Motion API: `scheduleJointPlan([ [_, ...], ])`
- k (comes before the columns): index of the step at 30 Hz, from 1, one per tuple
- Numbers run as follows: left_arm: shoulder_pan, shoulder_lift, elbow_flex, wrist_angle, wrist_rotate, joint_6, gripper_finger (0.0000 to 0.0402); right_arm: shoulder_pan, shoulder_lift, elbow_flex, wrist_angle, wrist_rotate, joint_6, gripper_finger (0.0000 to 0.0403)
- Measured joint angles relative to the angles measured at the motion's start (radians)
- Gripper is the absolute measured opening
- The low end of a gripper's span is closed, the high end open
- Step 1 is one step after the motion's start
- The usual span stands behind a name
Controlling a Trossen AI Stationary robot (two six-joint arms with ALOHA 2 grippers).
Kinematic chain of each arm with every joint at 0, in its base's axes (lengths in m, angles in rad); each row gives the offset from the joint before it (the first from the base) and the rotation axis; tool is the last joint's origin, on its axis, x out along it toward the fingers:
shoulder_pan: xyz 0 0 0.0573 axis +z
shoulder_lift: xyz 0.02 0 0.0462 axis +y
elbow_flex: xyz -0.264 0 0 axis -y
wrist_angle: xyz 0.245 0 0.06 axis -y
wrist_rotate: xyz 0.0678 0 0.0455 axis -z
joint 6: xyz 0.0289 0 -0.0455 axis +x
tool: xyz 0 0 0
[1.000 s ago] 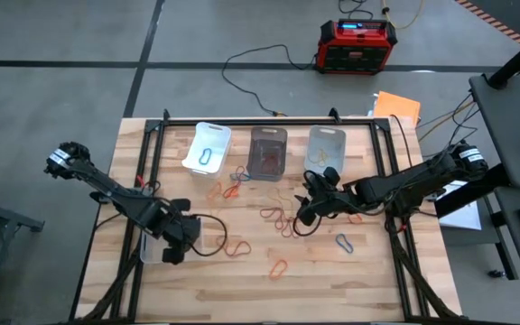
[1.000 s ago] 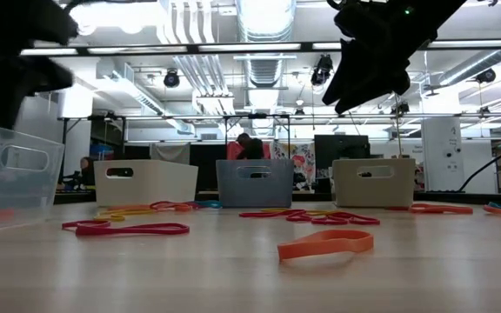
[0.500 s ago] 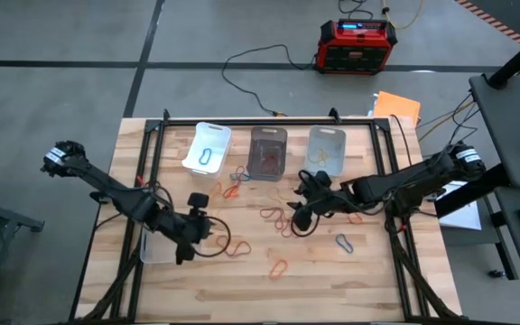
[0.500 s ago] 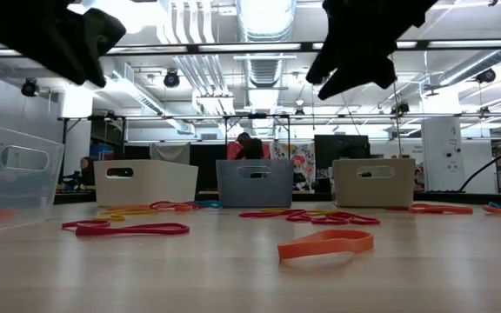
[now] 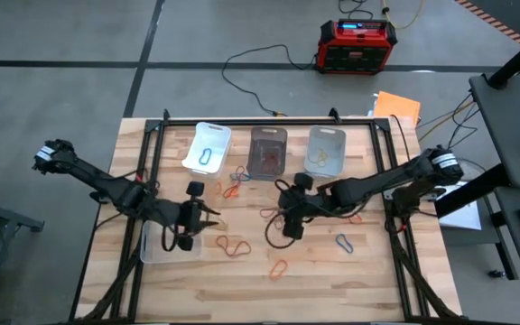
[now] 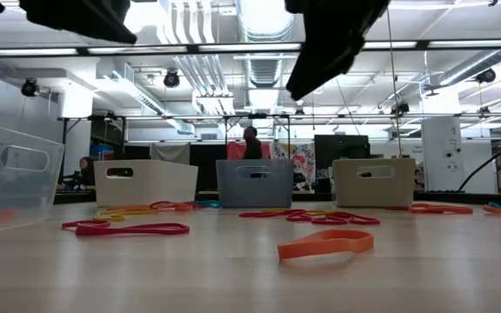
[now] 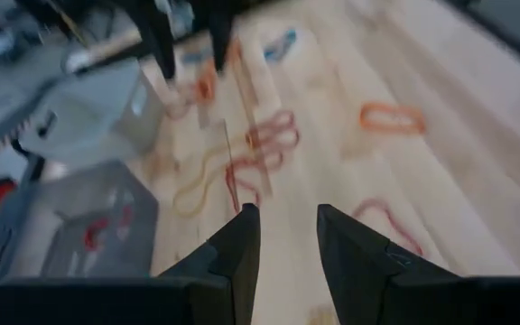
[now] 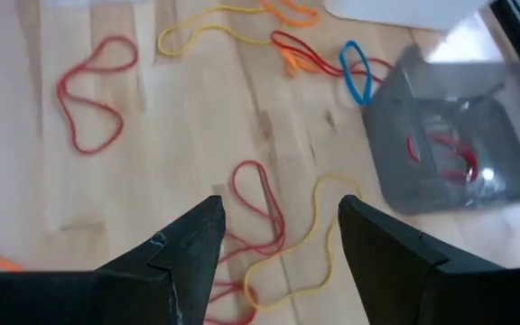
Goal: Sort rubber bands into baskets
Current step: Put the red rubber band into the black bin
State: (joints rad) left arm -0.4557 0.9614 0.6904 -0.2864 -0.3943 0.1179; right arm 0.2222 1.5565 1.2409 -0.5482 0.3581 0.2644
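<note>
Rubber bands lie loose on the wooden table: red ones point(image 5: 233, 246), orange ones point(image 5: 279, 268), a grey-blue one point(image 5: 344, 242), and a red and yellow tangle point(image 8: 269, 217) in the middle. Three baskets stand along the far edge: white point(image 5: 208, 146), dark point(image 5: 267, 152) and clear point(image 5: 326, 149). Another clear basket point(image 5: 163, 246) stands near left. My left gripper point(image 7: 287, 221) hangs open above the table, just right of that clear basket point(image 5: 208, 217). My right gripper point(image 8: 278, 226) hovers half open over the middle tangle point(image 5: 283, 219). Neither holds anything.
A red-and-black box point(image 5: 357, 43) with cables sits on the floor beyond the table's far edge. Black frame rails point(image 5: 152, 162) run along the table's left and right sides. Orange and blue bands point(image 8: 355, 72) lie beside the dark basket point(image 8: 450, 153).
My left gripper has risen from over the near-left clear basket and gone toward the table's right and far side, tipping from pointing down to well aslant. My right gripper has travelled toward the table's left, rolling a little, and now hangs over the middle tangle.
</note>
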Motion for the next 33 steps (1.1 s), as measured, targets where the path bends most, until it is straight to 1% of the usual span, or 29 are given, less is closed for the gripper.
scheduleJointPlan([
  [4, 0.0, -0.061, -0.068, 0.128, -0.009, 0.027, 0.0097, -0.002, 0.071, 0.036, -0.002, 0.0, -0.104, 0.0212],
  [8, 0.001, -0.102, -0.084, 0.146, -0.021, 0.031, 0.0097, -0.006, 0.135, 0.059, 0.003, 0.0, -0.173, 0.0212],
  [12, 0.001, -0.123, -0.081, 0.147, -0.058, 0.052, 0.0097, -0.023, 0.19, 0.064, 0.006, -0.007, -0.179, 0.0212],
  [16, 0.002, -0.128, -0.072, 0.149, -0.069, 0.084, 0.0097, -0.051, 0.231, 0.063, 0.022, -0.061, -0.18, 0.0212],
  [24, 0.002, -0.122, -0.071, 0.166, -0.069, 0.11, 0.0097, -0.1, 0.316, 0.062, 0.141, -0.184, -0.225, 0.0212],
  [33, 0.003, -0.114, -0.071, 0.171, -0.069, 0.109, 0.0098, -0.125, 0.37, 0.063, 0.173, -0.211, -0.233, 0.0212],
])
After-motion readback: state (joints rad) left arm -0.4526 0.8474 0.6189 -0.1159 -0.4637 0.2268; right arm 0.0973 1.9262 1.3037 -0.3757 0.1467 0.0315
